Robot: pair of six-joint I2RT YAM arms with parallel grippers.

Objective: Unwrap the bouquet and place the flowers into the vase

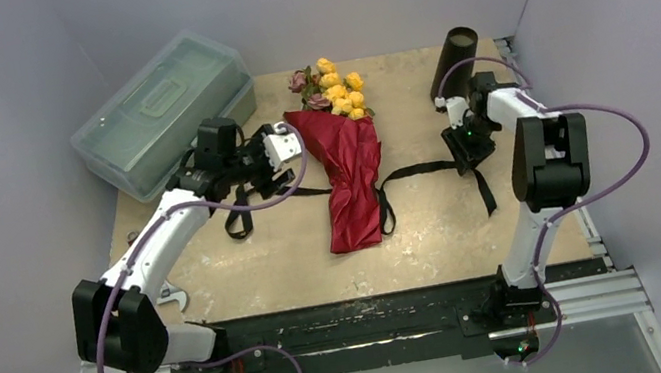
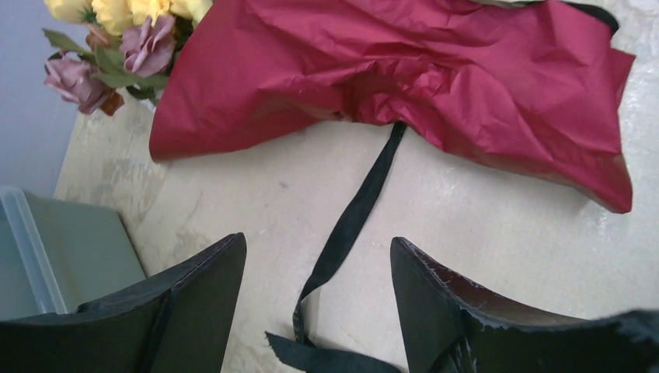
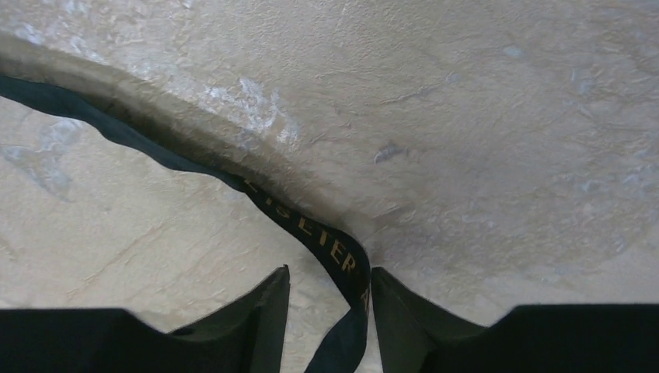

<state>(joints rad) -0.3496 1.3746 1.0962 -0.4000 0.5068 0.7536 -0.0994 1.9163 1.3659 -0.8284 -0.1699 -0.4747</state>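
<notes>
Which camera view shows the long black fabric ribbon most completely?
The top external view: the long black fabric ribbon spreads to both sides of the red paper wrap. The left wrist view shows only one strand leaving the paper; the right wrist view, a short stretch with gold letters.

- Left arm [image 1: 166, 226] and right arm [image 1: 523, 251]: white tube links with chunky black joint housings.
- Purple cables [image 1: 642, 144] loop off each arm, the right one bulging toward 3 o'clock.
- Black base bar [image 1: 360, 328] at 6 o'clock.
- Left gripper [image 2: 317, 242]: black wedge fingers [image 2: 194, 311] with pale, chipped edges.
- Small green light [image 1: 468, 134] near the right wrist.
</notes>
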